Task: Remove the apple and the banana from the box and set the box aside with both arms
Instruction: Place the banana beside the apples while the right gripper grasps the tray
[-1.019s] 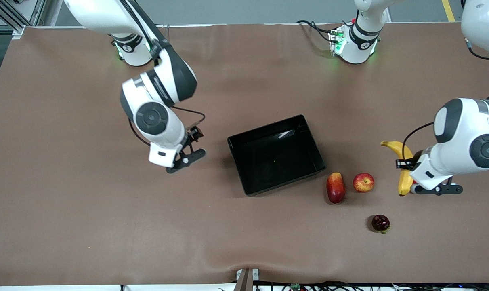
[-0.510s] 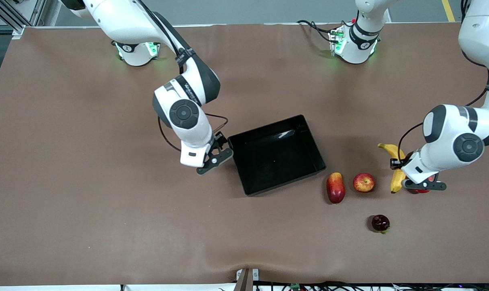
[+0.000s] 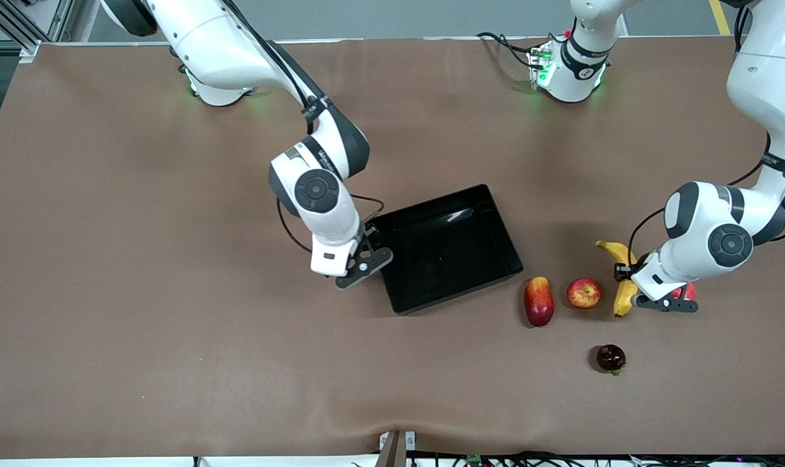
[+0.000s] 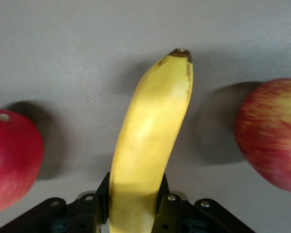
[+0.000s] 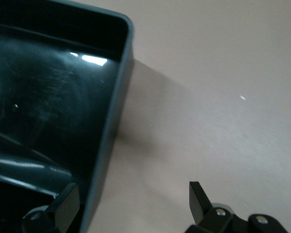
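The black box [image 3: 445, 246] sits mid-table, with its glossy floor [image 5: 48, 97] filling much of the right wrist view. My right gripper [image 3: 370, 253] [image 5: 133, 199] is open and still well above the box wall facing the right arm's end. My left gripper [image 3: 627, 280] [image 4: 136, 206] is shut on the yellow banana [image 3: 623, 299] [image 4: 153, 131] and holds it just over the table. The streaked apple [image 3: 584, 292] [image 4: 271, 131] lies beside the banana, toward the box.
A red-orange mango [image 3: 538, 301] lies between the apple and the box. A plain red fruit [image 3: 684, 291] [image 4: 9, 160] sits under the left wrist. A dark purple fruit [image 3: 610, 358] lies nearer the front camera than the apple.
My right arm swung across to the box and is now coming down toward its wall. My left gripper carried the banana toward the apple.
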Available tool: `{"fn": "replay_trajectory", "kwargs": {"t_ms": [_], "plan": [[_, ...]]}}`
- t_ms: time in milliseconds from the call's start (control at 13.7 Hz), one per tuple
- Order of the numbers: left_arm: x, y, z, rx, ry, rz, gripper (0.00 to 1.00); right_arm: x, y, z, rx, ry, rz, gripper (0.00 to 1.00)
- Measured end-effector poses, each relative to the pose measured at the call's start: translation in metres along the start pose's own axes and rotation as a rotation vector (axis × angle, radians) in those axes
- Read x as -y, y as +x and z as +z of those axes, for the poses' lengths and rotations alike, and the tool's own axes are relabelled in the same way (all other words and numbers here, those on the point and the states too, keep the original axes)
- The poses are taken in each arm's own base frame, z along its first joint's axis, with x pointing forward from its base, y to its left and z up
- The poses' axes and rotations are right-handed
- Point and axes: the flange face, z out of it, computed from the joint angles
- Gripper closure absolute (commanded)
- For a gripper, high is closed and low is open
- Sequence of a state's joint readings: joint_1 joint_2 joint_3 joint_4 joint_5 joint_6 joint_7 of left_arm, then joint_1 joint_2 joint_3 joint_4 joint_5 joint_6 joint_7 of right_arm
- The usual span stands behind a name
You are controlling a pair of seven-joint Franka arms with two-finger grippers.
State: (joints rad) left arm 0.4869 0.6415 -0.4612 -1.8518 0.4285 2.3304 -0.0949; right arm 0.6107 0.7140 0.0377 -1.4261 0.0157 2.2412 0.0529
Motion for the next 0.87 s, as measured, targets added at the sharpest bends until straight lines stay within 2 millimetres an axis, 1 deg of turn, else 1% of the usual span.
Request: {"fn": "replay_trajectory", "kwargs": {"t_ms": [73,146,218,291,437,510,582,655,801,874], "plan": [[0.003,0.0,0.006,-0.002,-0.004,-0.005,0.69,0.008,0.001,0.009,-0.015,0.002,0.015,0.0],[0.003,0.001,0.01,-0.005,-0.009,-0.007,0.51,0.019,0.002,0.017,-0.029,0.006,0.032,0.0],[0.003,0.002,0.013,-0.006,-0.013,-0.007,0.27,0.03,0.002,0.026,-0.039,0.009,0.048,0.0],[0.003,0.003,0.014,-0.008,-0.015,-0.008,0.0,0.04,0.003,0.034,-0.041,0.012,0.059,0.0],[0.005,0.006,0.011,-0.017,-0.014,-0.012,0.0,0.057,0.007,0.046,-0.047,0.016,0.078,0.0],[0.007,0.009,0.006,-0.026,-0.012,-0.015,0.0,0.061,0.01,0.051,-0.05,0.015,0.08,0.49],[0.009,0.013,-0.001,-0.041,-0.006,-0.018,0.0,0.063,0.012,0.054,-0.053,0.007,0.075,0.82],[0.012,0.016,-0.012,-0.06,0.003,-0.02,0.0,0.062,0.013,0.055,-0.057,-0.004,0.07,1.0],[0.016,0.021,-0.051,-0.108,0.034,-0.027,0.0,0.057,0.015,0.055,-0.062,-0.025,0.061,1.0],[0.015,0.023,-0.077,-0.13,0.054,-0.038,0.0,0.056,0.015,0.054,-0.062,-0.032,0.057,1.0]]}}
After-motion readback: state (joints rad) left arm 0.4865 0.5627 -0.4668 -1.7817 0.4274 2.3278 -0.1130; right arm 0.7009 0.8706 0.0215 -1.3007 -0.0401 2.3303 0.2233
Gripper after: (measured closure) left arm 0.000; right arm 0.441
